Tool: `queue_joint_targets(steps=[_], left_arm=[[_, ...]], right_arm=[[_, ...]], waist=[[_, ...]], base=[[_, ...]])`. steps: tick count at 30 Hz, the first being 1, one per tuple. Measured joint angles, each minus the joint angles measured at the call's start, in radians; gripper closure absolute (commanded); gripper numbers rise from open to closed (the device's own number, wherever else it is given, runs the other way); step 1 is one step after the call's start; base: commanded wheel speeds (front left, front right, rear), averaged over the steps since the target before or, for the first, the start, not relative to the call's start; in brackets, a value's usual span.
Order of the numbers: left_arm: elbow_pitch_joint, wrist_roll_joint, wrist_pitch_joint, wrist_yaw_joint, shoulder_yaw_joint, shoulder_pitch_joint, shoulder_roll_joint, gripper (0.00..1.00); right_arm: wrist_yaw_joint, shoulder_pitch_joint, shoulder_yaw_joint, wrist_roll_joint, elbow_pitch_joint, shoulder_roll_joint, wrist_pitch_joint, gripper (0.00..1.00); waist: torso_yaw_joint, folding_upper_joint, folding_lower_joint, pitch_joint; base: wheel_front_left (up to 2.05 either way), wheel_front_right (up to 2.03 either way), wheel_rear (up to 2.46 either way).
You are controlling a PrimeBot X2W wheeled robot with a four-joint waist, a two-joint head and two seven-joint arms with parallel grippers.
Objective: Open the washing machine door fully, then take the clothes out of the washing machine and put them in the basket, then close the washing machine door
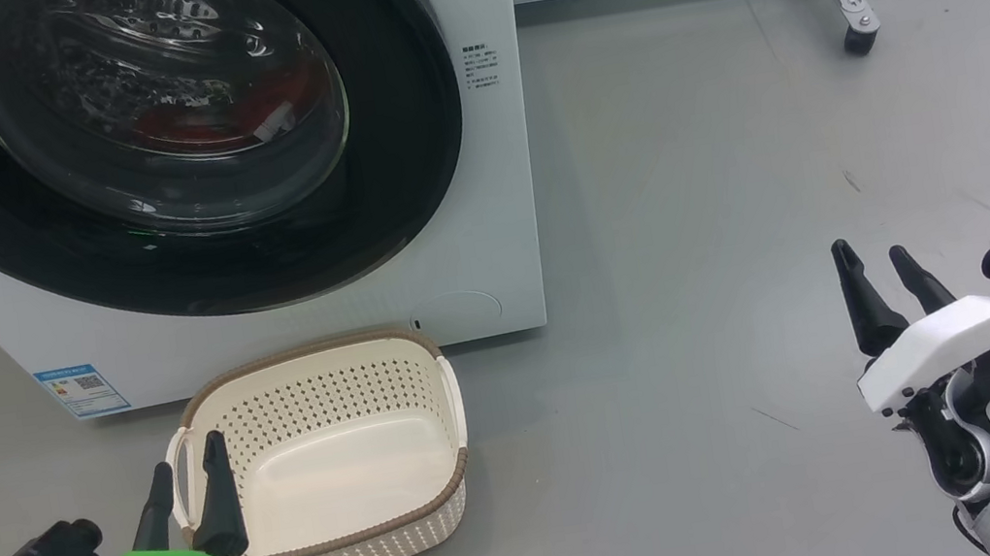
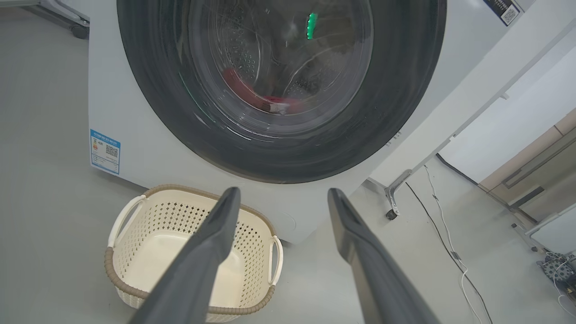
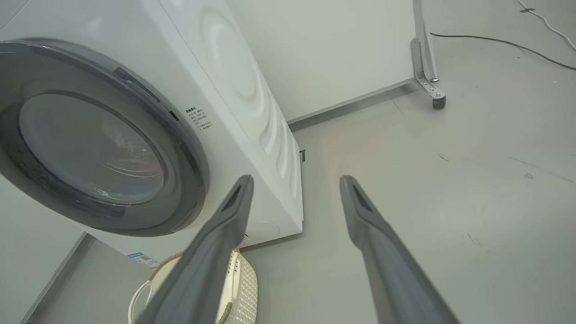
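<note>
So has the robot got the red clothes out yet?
Not yet. Nothing looks done: the washing machine door is shut, the clothes lie inside behind it, and the basket is empty. The left gripper and right gripper are open, holding nothing. Opening, unloading and closing are all left.

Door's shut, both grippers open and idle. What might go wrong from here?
The washing machine door has a glossy black rim with little purchase; the fingers may slip off it.
The basket sits close under the door; a reach inside might knock it aside.
The clothes lie low and deep inside; they may drop beside the basket.
</note>
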Motion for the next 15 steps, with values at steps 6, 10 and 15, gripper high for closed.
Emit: queue_joint_targets(steps=[6, 10, 15], left_arm=[[0.005, 0.109, -0.022, 0.004, -0.008, -0.005, 0.001, 0.00], [0.008, 0.179, -0.037, 0.010, -0.016, -0.022, 0.001, 0.00], [0.014, 0.256, -0.053, 0.013, -0.021, -0.023, 0.001, 0.00]], right_arm=[[0.000, -0.031, 0.044, -0.074, 0.031, -0.009, -0.022, 0.00], [0.000, -0.054, 0.071, -0.126, 0.051, -0.017, -0.035, 0.00], [-0.002, -0.083, 0.102, -0.190, 0.071, -0.035, -0.054, 0.00]], waist=[[0.002, 0.0000, 0.0000, -0.001], [0.003, 0.0000, 0.0000, -0.002], [0.002, 0.0000, 0.0000, -0.004]], base=[[0.00, 0.00, 0.00], [0.00, 0.00, 0.00], [0.00, 0.00, 0.00]])
